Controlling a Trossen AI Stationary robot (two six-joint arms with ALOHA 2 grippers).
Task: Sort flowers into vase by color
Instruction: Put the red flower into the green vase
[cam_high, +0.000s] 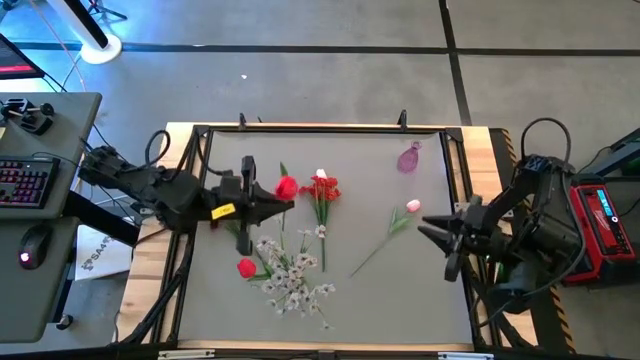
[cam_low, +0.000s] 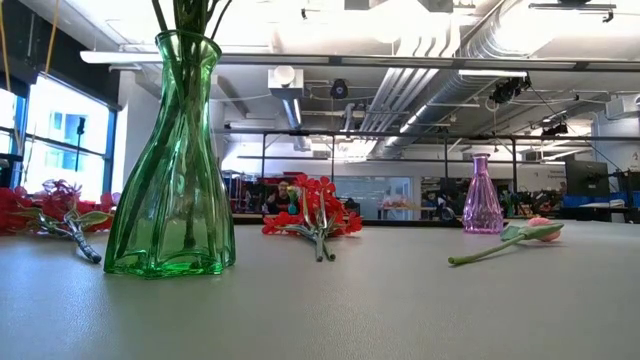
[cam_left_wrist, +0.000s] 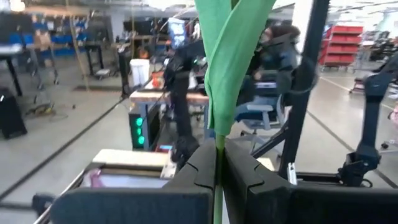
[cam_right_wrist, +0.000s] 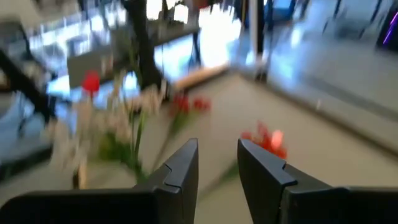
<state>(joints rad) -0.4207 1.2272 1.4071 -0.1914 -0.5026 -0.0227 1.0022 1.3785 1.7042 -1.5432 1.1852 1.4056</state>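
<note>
The left gripper (cam_high: 283, 203) pinches a red tulip (cam_high: 287, 187) by its stem above the counter (cam_high: 380, 290), and the thin stem could slip from the jaws, while the right gripper (cam_high: 428, 230) waits narrowly parted.

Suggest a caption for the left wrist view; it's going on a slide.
Left gripper shut on a thin green flower stem with long green leaves.

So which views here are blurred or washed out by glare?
Right wrist view: smeared throughout, flowers just colour patches behind the sharp right gripper. Low view: ceiling lights blow out above the green vase. Left wrist view: background soft, green stem crisp. High view: evenly lit.
</note>
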